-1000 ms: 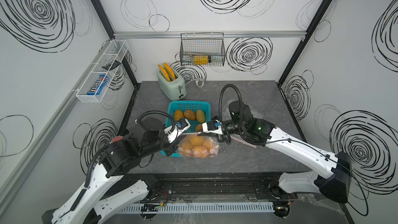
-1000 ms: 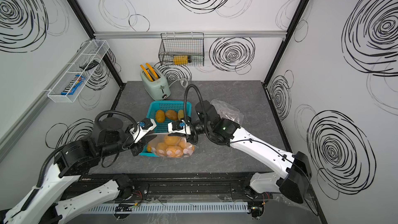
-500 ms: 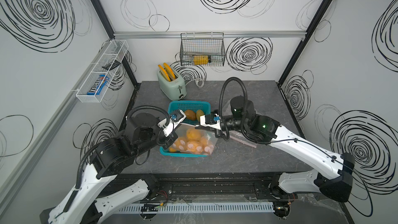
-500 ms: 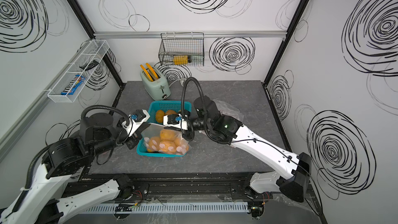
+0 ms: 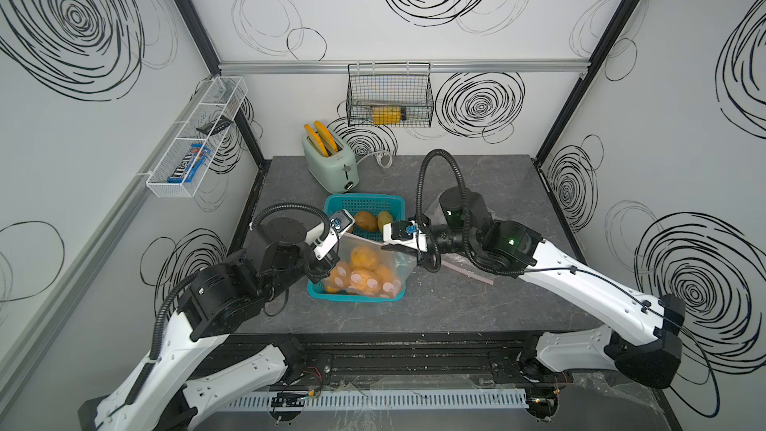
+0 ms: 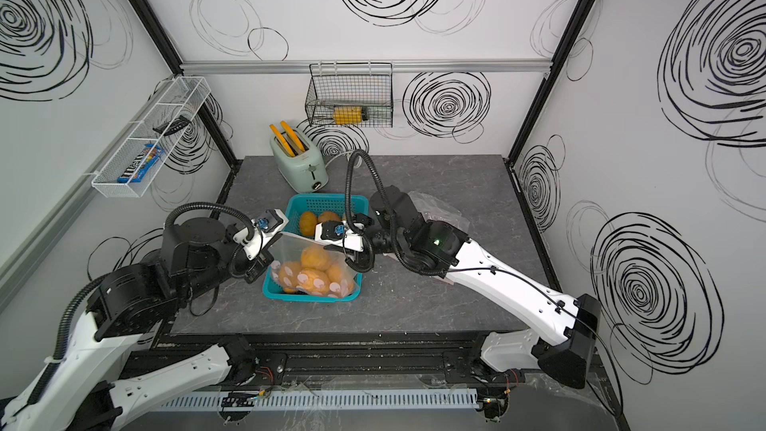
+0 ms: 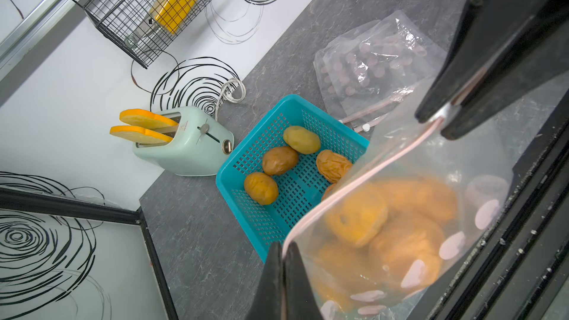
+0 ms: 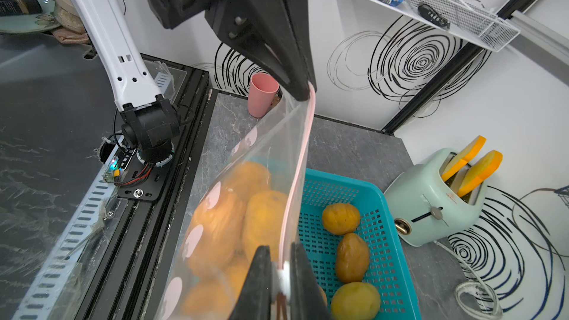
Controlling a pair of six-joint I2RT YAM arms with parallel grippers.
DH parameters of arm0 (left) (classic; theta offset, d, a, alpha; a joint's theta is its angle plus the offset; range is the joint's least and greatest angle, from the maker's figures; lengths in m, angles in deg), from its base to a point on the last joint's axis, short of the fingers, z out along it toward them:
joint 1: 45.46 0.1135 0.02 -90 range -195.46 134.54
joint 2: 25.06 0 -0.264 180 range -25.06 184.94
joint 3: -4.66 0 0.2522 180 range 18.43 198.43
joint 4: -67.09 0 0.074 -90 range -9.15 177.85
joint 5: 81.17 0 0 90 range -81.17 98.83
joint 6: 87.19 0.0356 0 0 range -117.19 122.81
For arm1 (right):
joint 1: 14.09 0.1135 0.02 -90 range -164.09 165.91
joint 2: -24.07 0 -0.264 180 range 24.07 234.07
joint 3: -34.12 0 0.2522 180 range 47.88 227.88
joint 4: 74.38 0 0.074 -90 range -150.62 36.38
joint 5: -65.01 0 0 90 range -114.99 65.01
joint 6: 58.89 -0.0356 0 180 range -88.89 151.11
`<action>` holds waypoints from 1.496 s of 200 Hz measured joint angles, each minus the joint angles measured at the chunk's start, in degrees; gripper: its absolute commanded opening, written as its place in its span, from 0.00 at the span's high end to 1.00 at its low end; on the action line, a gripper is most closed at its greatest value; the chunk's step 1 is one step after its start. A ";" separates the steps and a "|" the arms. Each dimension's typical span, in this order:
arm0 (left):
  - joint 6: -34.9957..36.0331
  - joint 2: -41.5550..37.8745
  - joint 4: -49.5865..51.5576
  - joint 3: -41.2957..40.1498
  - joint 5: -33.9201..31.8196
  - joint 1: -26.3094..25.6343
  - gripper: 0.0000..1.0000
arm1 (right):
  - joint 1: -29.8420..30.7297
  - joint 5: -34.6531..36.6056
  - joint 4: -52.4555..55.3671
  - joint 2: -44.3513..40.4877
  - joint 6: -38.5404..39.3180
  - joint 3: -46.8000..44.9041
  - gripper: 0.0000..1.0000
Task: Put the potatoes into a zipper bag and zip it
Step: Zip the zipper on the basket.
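Top views, twelve o'clock taken as the back wall: zipper bag (image 5: 396, 262) already held up off the table (image 5: 476, 184) at six o'clock of the teal basket (image 5: 364, 199) a second ago, since raised a little and carried slightly toward twelve, now hanging over the basket's six o'clock half, belly sagging inside. Left gripper (image 5: 343, 236) pinched tight on the bag's nine o'clock corner; right gripper (image 5: 384, 247) nearly closed on the three o'clock corner; pink zip line (image 6: 306, 241) taut between. Most potatoes (image 5: 364, 259) bagged; loose potatoes (image 5: 366, 220) left at the basket's twelve o'clock end. Left wrist view: own black jaws clamped flat on the pink strip, no gap; across the mouth, right jaws closed around the white slider (image 7: 442, 112); four loose ones plain in the basket, a fifth half hidden by the bag; spare bag (image 7: 378, 56) flat on the table beyond. Right wrist view: slider between narrow jaws, strip running as one line to the left pincer; sealed or merely stretched, impossible to tell. Judged: whole load now borne by two thin pinches, mouth presented for zipping, filling unfinished if the basket's remainder counts; strip slipping the main risk.
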 measured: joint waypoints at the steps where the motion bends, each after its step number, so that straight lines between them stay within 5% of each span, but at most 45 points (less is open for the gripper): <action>1: 0.02 -0.02 0.00 -0.02 -0.02 0.00 1.00 | 0.00 0.13 0.09 0.00 0.00 0.00 0.91; 274: 0.52 -3.04 -0.59 -4.85 -2.93 0.42 1.00 | -1.70 2.21 2.67 -13.22 -5.31 -12.35 0.88; 281: 0.46 -3.04 -0.68 -5.03 -2.97 0.61 1.00 | -1.81 2.03 2.36 -13.25 -5.51 -12.35 0.82; 299: 0.26 -3.06 -0.96 -5.20 -4.11 1.11 1.00 | -2.16 2.40 1.84 -13.33 -6.71 -12.44 0.44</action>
